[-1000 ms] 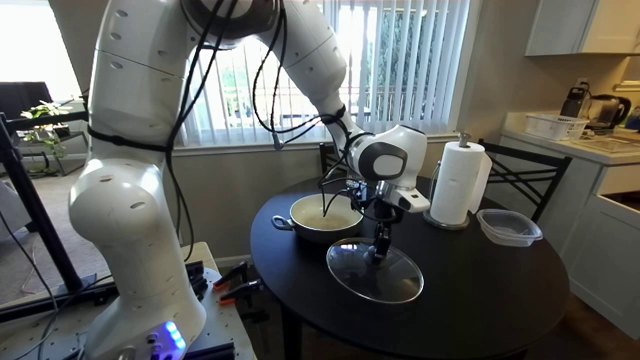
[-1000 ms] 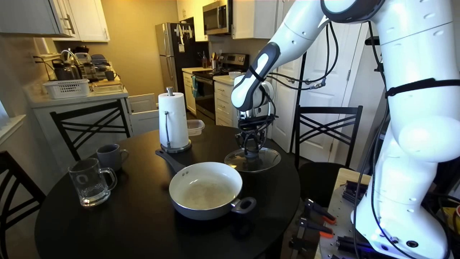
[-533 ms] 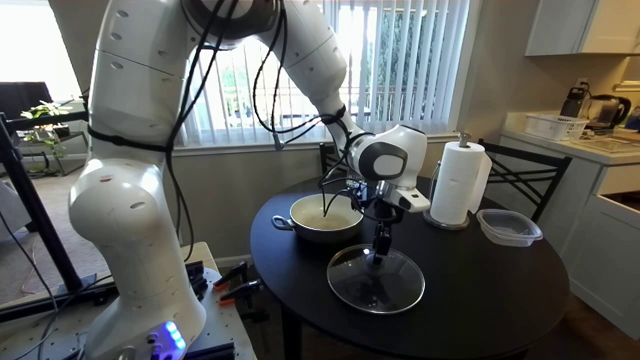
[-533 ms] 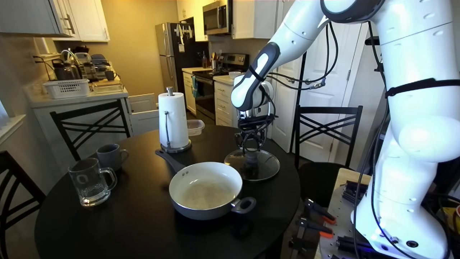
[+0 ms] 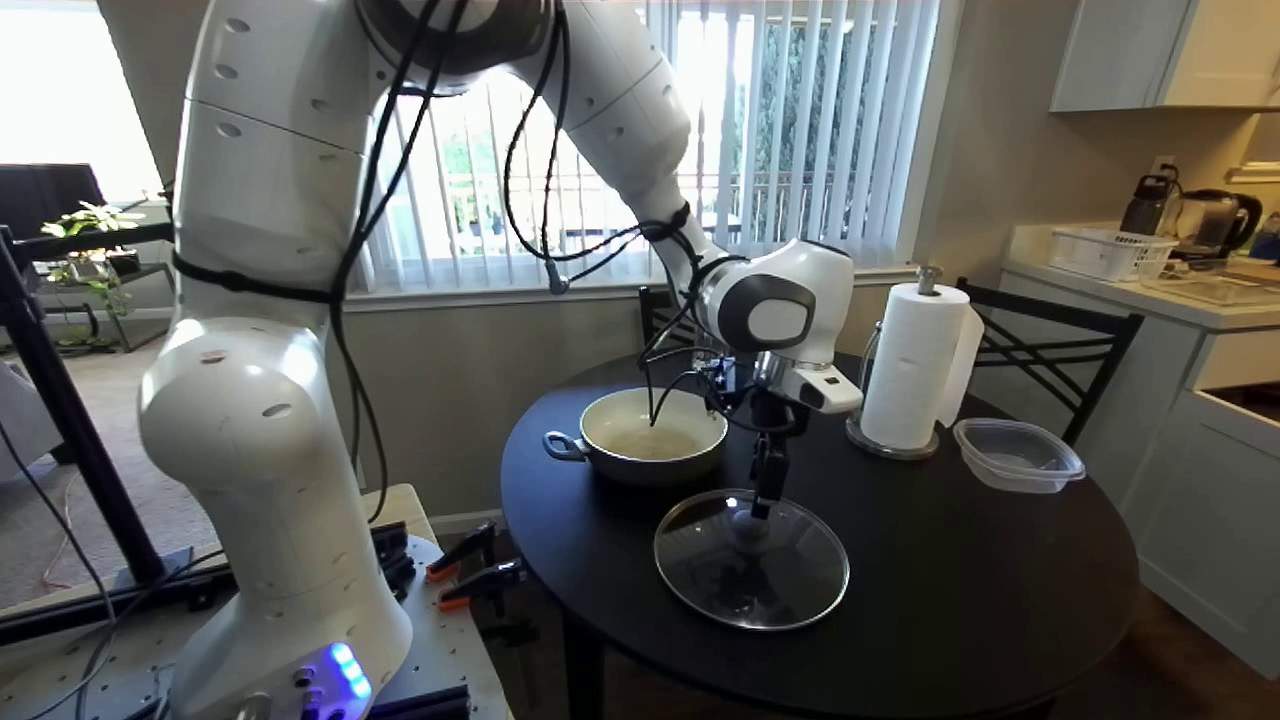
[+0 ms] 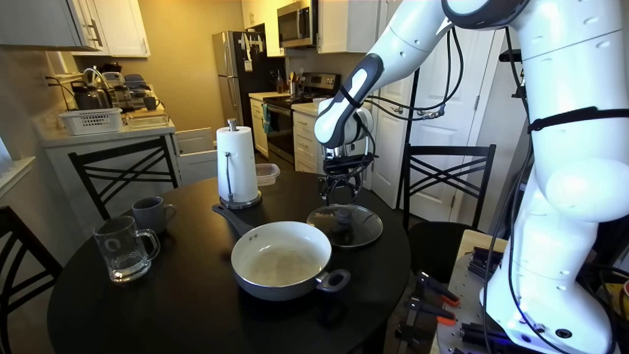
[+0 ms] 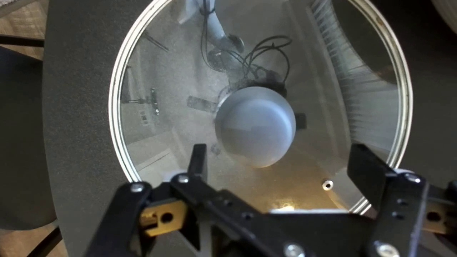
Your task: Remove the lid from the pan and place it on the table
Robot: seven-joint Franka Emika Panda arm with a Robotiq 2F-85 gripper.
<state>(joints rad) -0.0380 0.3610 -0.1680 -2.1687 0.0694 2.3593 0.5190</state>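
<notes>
Lid [image 7: 255,126] lies free beneath the widely spread gripper [image 7: 280,159].

Grey pan [image 6: 281,260], cream inside; silver-rimmed lid [image 5: 750,570]; black table [image 6: 191,280]

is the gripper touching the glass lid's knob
Apart: the wrist view shows the gripper open, with a gap between each finger and the glass lid's knob.
</notes>
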